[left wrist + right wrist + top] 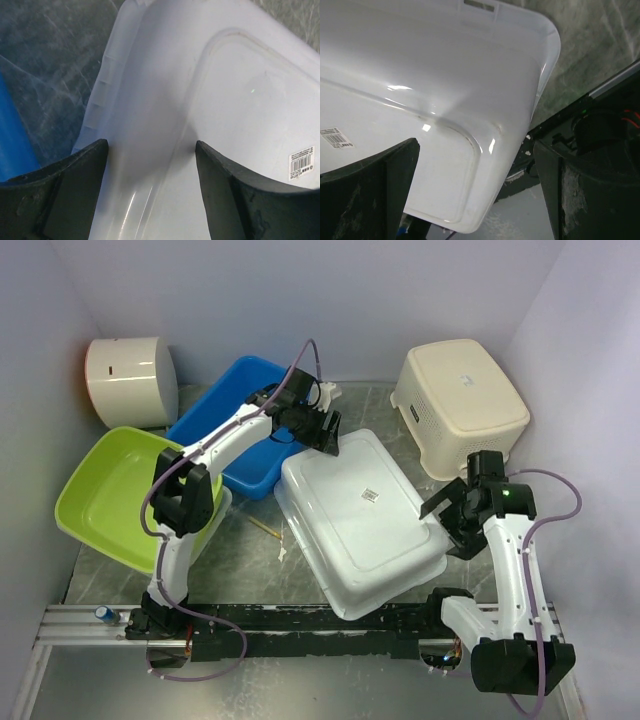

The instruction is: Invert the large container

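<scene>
A blue tub (pixel 228 390), green basin (pixel 110 490) and upturned cream basket (pixel 460 400) sit on the grey table (pixel 240 560).

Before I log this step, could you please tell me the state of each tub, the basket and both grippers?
Large glossy white plastic container: upside down, labelled base up.
Smaller blue plastic tub: open side up.
Lime green plastic tub: open side up, empty.
Cream perforated basket: upside down.
Left gripper: open, over the container's far end.
Right gripper: open, at the container's right edge.
</scene>
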Controlling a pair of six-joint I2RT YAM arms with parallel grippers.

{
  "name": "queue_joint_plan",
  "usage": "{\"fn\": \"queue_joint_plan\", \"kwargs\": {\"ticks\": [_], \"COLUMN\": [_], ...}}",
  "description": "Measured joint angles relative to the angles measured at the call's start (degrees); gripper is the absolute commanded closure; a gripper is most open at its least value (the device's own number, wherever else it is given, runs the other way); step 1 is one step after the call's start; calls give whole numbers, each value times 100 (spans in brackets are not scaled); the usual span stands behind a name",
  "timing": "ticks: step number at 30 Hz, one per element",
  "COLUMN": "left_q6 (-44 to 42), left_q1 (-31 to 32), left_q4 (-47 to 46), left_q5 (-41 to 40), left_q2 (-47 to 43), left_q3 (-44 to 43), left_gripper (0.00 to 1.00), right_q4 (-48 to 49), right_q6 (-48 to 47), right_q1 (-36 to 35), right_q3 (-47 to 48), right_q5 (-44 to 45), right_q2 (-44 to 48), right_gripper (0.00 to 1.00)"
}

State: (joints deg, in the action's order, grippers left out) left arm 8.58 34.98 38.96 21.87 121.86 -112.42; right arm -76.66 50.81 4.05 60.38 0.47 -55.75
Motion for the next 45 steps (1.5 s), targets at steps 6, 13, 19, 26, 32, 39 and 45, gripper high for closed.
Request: {"fn": "queue_joint_plan", "kwargs": {"ticks": [6,13,19,26,32,39,45], "left_q6": [133,337,352,376,385,411,496], "left_q1": [11,11,15,15,11,-9,22], "left_q4": [-437,-750,-688,-470,-140,-44,-17], "left_q5": [101,101,-118,-514,-730,-949,-1027], "left_q2": [-444,-1012,-1128,-1220,-1200,-1198,-1200], "left_q3": [857,1687,1775,1764,1550,1519,1508], "left_gripper": [21,21,21,22,22,22,22], "right_q4": [79,236,590,1097,1639,2424,2907], "right_q6": [315,382,317,247,219,-33,-330], "right_q1": [2,7,11,31,52,118,144], "right_q3": [-656,-667,-634,-640,-684,-645,-492], "right_q5": [-514,-490,-413,-481,-466,-450,-334], "right_q2": [120,140,-87,-321,-468,-885,-1202], "right_gripper": [0,0,0,0,0,0,0]}}
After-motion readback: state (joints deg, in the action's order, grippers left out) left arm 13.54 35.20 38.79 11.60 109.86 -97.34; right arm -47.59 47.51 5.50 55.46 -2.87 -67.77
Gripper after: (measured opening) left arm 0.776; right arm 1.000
